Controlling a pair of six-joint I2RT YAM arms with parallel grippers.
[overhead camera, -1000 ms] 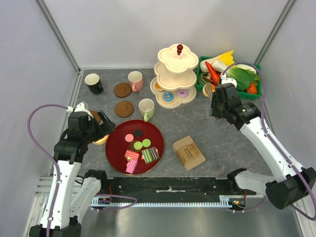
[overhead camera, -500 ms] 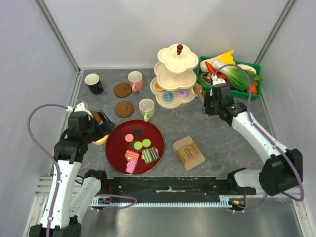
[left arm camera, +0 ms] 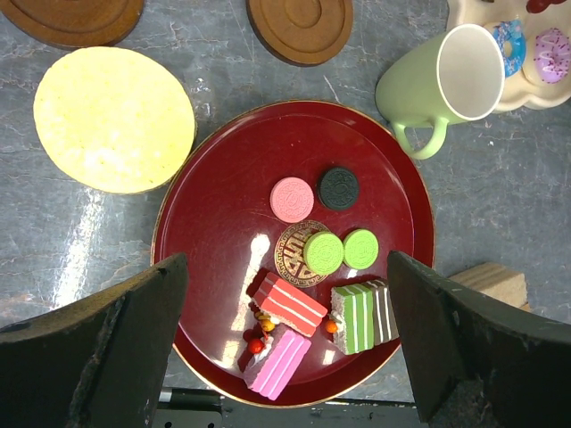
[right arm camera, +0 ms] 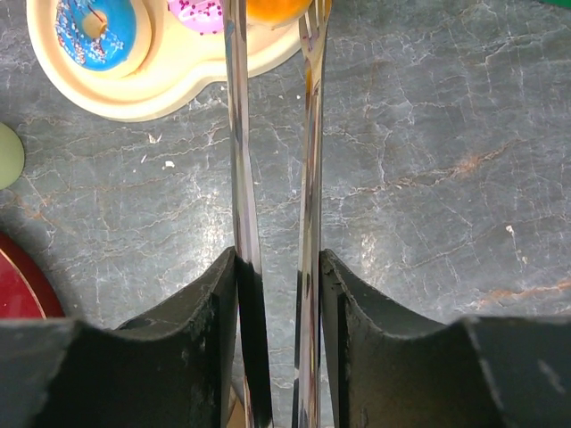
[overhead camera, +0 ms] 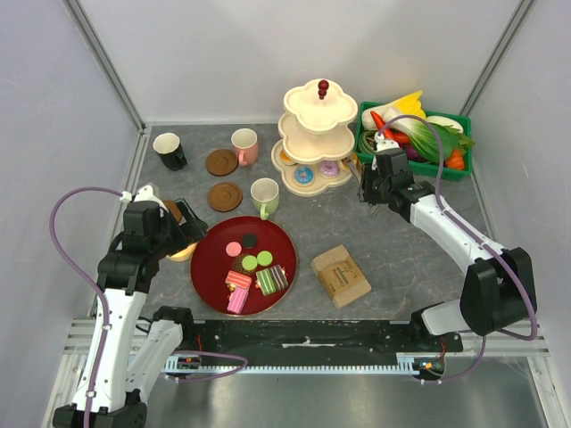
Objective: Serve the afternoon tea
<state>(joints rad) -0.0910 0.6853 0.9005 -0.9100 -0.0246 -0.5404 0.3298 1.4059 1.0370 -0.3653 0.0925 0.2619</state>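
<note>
tiered stand (overhead camera: 314,134): three donuts are carried on the bottom tier, a blue donut (right arm camera: 94,25), a pink donut (right arm camera: 198,11) and an orange donut (right arm camera: 277,9). metal tongs (right arm camera: 239,134) are clamped between the fingers of the right gripper (right arm camera: 277,267), and their tips are placed at the orange donut. whether it is already pinched cannot be told, since it is cut off by the top edge of the wrist view.

risk: if the tips are closed off-centre, the donut could be squeezed out sideways or pushed against the stand's rim. the light stand could also be nudged by the tongs.

red tray (overhead camera: 210,267): cake slices (left arm camera: 290,308) and macarons (left arm camera: 323,252) are laid on it. the left gripper (left arm camera: 287,263) is held wide open above it, with nothing gripped.

green crate (overhead camera: 451,171): set just behind the right arm (not part of the serving). it could be clipped when the arm is swung.

pale-green mug (overhead camera: 265,196): it is placed between stand and tray, so a low carry path would be obstructed.

coasters (overhead camera: 222,162): well apart from the path.
</note>
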